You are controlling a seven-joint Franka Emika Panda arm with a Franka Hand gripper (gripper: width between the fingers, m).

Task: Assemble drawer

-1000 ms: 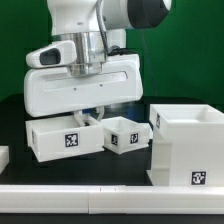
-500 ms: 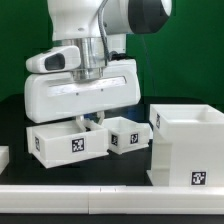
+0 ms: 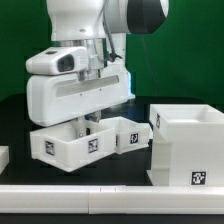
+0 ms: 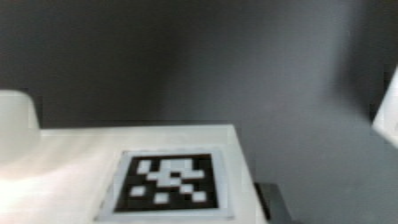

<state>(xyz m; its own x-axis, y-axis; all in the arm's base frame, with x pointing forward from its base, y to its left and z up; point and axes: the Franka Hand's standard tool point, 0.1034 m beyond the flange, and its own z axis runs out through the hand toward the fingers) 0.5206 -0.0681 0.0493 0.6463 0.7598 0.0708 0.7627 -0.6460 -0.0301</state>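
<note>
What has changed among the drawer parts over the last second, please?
The gripper has turned, and the tray it holds has swung with it. A corner of the tray now faces the camera, and its tag has shifted toward the exterior view's right. The other tray and the box shell stayed put.

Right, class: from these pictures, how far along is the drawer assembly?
Done: nothing joined yet. In hand: the pincer grips the tilted tray by its wall. Left: that tray and the second tray, both outside the box shell, need fitting.
</note>
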